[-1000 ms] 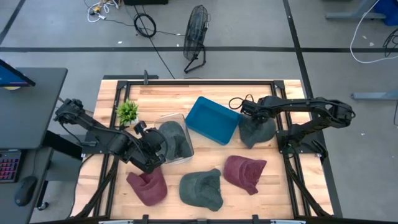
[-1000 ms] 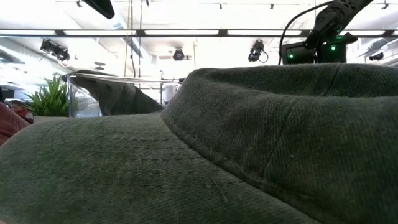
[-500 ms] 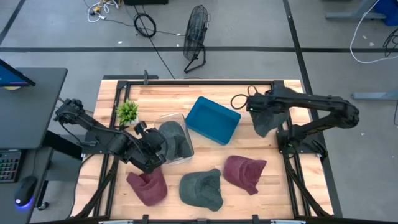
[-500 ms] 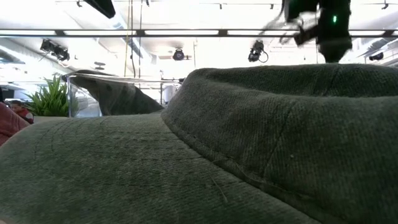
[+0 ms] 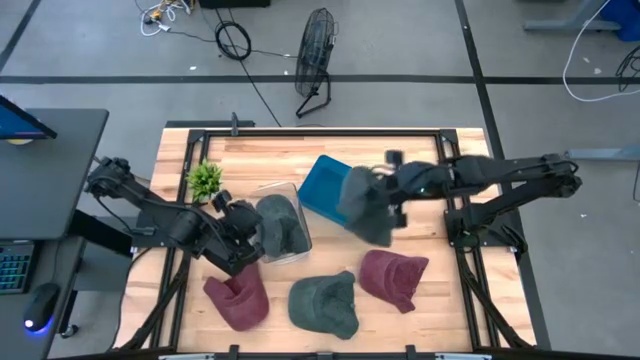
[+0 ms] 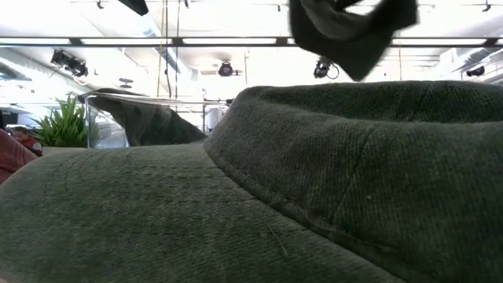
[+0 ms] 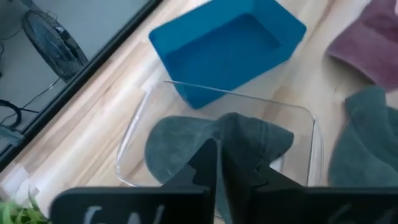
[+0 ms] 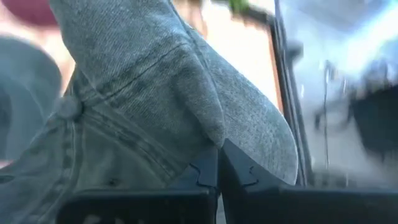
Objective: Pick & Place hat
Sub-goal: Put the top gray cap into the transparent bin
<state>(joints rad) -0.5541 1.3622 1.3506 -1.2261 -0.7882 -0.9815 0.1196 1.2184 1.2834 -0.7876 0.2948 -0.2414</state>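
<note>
My right gripper [image 5: 390, 192] is shut on a grey-green hat [image 5: 364, 206] and holds it in the air over the right edge of the blue bin [image 5: 335, 190]. In the low view this hat [image 6: 350, 30] hangs at the top. My left gripper [image 5: 243, 236] is shut at the near-left side of the clear container [image 5: 285, 228], where another grey hat [image 7: 211, 140] lies inside. I cannot tell whether it touches that hat. A maroon hat [image 5: 238, 300], a grey hat [image 5: 325, 305] and a second maroon hat [image 5: 393, 278] lie flat on the near part of the table. My right gripper pinches a fold of the grey-green hat's cloth [image 8: 208, 140] between its two fingers, near where the brim [image 8: 264, 140] meets the crown. The crown with its button [image 8: 70, 107] hangs beyond the fingers. The hat is lifted clear and droops slack below the gripper.
A small green plant [image 5: 205, 180] stands at the far left of the table. A standing fan [image 5: 315, 60] is on the floor beyond the far edge. The low view is mostly filled by the near grey hat [image 6: 314, 196].
My right gripper has lifted the grey-green hat off the table's right side and carried it left, over the blue bin's right edge. The hat now hangs clear in the air. My left arm has hardly moved.
</note>
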